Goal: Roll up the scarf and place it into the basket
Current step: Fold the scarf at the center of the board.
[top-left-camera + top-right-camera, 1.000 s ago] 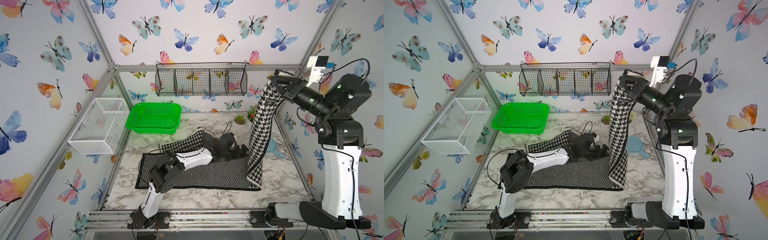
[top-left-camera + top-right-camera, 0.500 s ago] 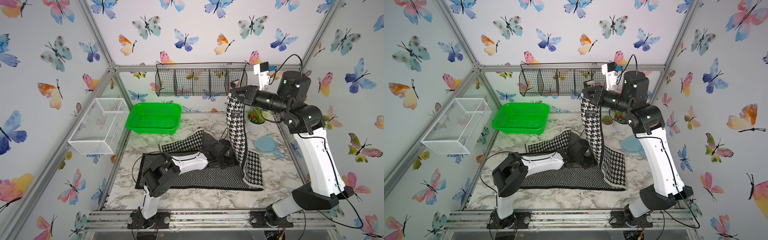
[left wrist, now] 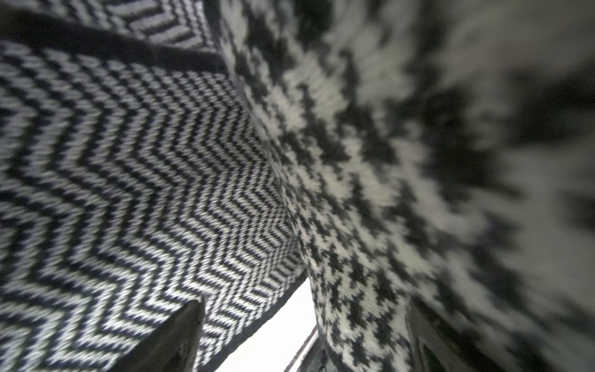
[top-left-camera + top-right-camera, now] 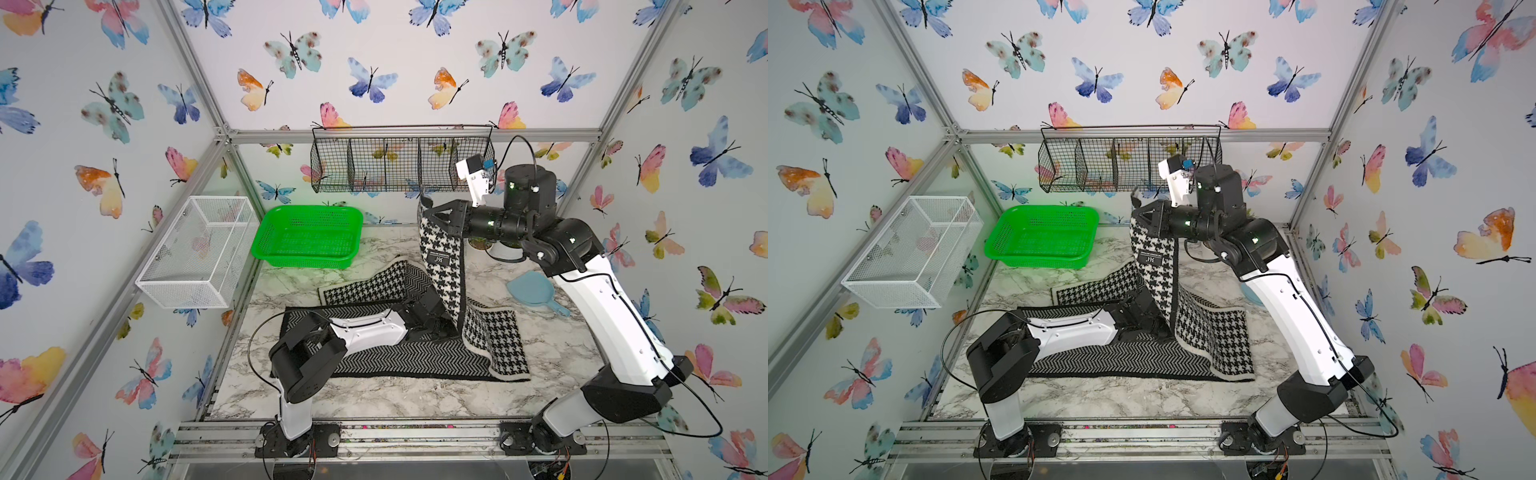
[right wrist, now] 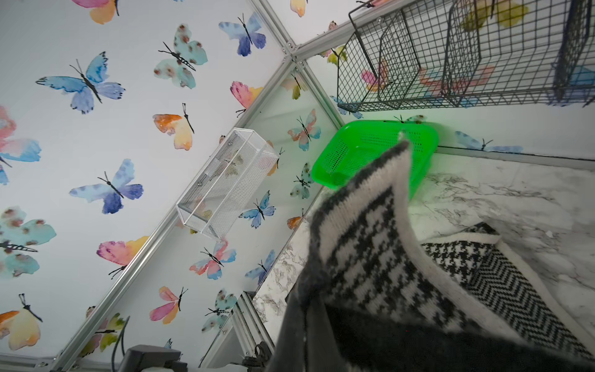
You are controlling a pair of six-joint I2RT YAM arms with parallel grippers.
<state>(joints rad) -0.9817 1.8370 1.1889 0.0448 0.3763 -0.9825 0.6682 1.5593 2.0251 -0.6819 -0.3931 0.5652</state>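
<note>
Right gripper (image 4: 428,210): swung closer to the basket (image 4: 266,245) since a sec ago, clamped on the raised end of the scarf (image 4: 444,257).
Left gripper (image 3: 304,309): spread wide, gripping nothing, tucked under that drape.
Scarf: mostly flat near the basket; fold-over step, no roll yet.
Basket: empty; next move needs that end laid down flat.

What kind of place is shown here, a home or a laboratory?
Most likely a laboratory robot cell: left arm and right arm bolted to a rail, aluminium frame, butterfly-papered panels around a marble-look tabletop.
</note>
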